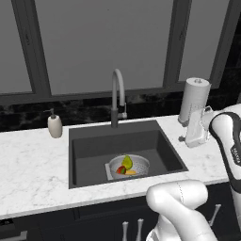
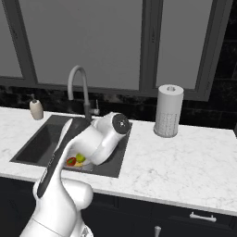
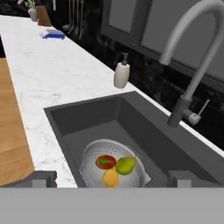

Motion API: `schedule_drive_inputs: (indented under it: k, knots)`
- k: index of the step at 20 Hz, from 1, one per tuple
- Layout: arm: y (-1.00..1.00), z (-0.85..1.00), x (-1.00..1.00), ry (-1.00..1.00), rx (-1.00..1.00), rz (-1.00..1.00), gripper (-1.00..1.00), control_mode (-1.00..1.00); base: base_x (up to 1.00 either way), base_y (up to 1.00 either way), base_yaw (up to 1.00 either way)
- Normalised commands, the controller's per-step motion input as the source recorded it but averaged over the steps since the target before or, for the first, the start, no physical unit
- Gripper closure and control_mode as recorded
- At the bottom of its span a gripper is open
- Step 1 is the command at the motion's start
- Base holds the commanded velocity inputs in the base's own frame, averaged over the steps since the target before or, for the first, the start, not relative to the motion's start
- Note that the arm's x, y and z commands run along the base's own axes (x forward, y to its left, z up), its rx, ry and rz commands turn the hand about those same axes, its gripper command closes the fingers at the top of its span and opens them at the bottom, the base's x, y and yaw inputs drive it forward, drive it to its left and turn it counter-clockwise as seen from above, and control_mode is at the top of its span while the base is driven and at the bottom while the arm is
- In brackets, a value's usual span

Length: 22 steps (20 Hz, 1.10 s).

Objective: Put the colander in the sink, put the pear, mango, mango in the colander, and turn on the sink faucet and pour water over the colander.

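The colander (image 1: pixel 136 164) sits in the bottom of the dark sink (image 1: pixel 89 146). It holds the yellow-green pear (image 3: pixel 126 165), a red-and-green mango (image 3: pixel 105 162) and an orange-yellow mango (image 3: pixel 111 178). The grey gooseneck sink faucet (image 1: pixel 117 92) stands behind the basin with its small lever (image 3: pixel 199 113) at the side. No water shows at the spout. My gripper (image 3: pixel 113 179) hangs open and empty above the sink's right edge, looking across the basin. From the left base view my gripper (image 1: pixel 187 135) is over the counter right of the sink.
A white soap pump bottle (image 1: pixel 55 126) stands on the marble counter left of the sink. A paper towel roll (image 1: pixel 194 98) stands behind my hand at the right. Dark window frames and a black backsplash close the back. A wooden surface (image 3: pixel 11 131) borders the counter.
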Motion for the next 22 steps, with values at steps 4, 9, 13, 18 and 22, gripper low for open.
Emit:
schedule_drive_inputs:
  k: [4, 9, 13, 18, 22]
  knots:
    - [0.00, 0.10, 0.51, -0.04, 0.22, 0.08, -1.00, -1.00, 0.00, 0.00, 0.00]
    - [0.00, 0.17, 0.50, 0.00, 0.15, 0.01, -1.00, -1.00, 0.00, 0.00, 0.00]
    - [0.13, 0.00, 0.44, 0.00, 0.12, 0.00, -1.00, -1.00, 0.00, 0.00, 0.00]
    - [0.30, -0.02, 0.36, -0.06, 0.07, 0.00, -1.00, -1.00, 0.00, 0.00, 0.00]
    - [0.32, -0.01, 0.46, -0.06, 0.06, 0.00, -1.00, -1.00, 0.00, 0.00, 0.00]
